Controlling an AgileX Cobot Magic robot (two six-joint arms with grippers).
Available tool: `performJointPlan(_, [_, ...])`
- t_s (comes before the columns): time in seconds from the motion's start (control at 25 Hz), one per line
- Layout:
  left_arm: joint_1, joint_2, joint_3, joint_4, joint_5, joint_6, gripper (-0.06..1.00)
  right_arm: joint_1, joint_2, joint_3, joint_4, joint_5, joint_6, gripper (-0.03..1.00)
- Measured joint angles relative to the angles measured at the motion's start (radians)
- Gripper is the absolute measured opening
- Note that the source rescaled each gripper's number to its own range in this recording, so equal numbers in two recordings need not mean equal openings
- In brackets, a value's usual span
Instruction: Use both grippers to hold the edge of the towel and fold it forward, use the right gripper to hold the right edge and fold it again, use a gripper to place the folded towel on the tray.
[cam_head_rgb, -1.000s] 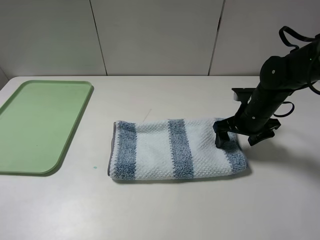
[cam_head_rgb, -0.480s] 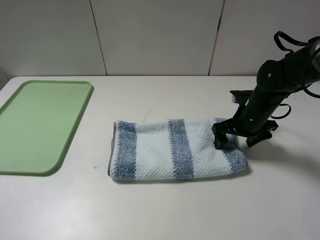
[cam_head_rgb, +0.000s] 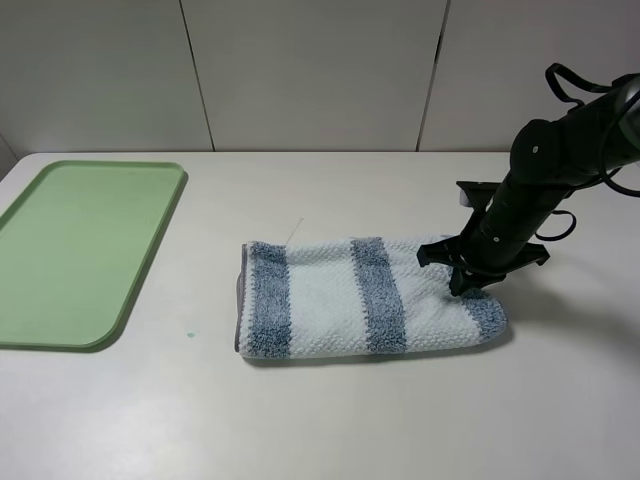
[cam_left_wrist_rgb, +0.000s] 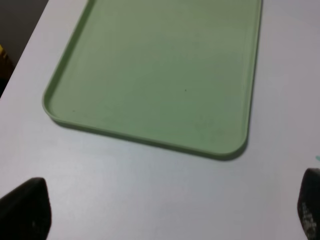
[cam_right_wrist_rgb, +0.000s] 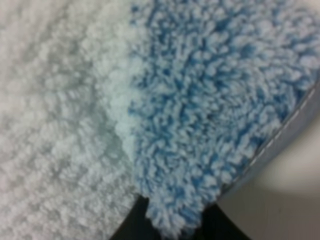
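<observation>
The towel (cam_head_rgb: 370, 297) lies folded once into a long strip on the table, with white and blue-grey stripes. My right gripper (cam_head_rgb: 462, 275) is down on its right end and shut on the towel's edge. In the right wrist view the terry cloth (cam_right_wrist_rgb: 200, 115) fills the frame, with the grey trim (cam_right_wrist_rgb: 295, 125) at one side and a tuft pinched between the dark fingers (cam_right_wrist_rgb: 127, 227). The light-green tray (cam_head_rgb: 80, 240) lies at the far left, with nothing on it. My left gripper (cam_left_wrist_rgb: 167, 210) is open above the table near the tray's corner (cam_left_wrist_rgb: 160, 65); it is out of the exterior view.
White table (cam_head_rgb: 330, 410) with a panelled wall behind it. A small green speck (cam_head_rgb: 190, 334) lies on the table between the tray and the towel. The right arm's cables (cam_head_rgb: 575, 80) hang at the right edge.
The towel has slid a little to the right with my right gripper, which has turned and closed on its right end. The tray has not moved.
</observation>
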Motion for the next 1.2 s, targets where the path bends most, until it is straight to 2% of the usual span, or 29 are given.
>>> performJointPlan(0.28, [0.000, 0.000, 0.000, 0.000, 0.000, 0.000, 0.99, -0.003, -0.076, 0.001, -0.054, 0.073, 0.025, 0.06])
performJointPlan(0.8, [0.000, 0.000, 0.000, 0.000, 0.000, 0.000, 0.99, -0.003, -0.324, 0.003, -0.284, 0.227, 0.204, 0.06])
performJointPlan(1.2, [0.000, 0.000, 0.000, 0.000, 0.000, 0.000, 0.99, -0.003, -0.430, -0.011, -0.386, 0.379, 0.255, 0.06])
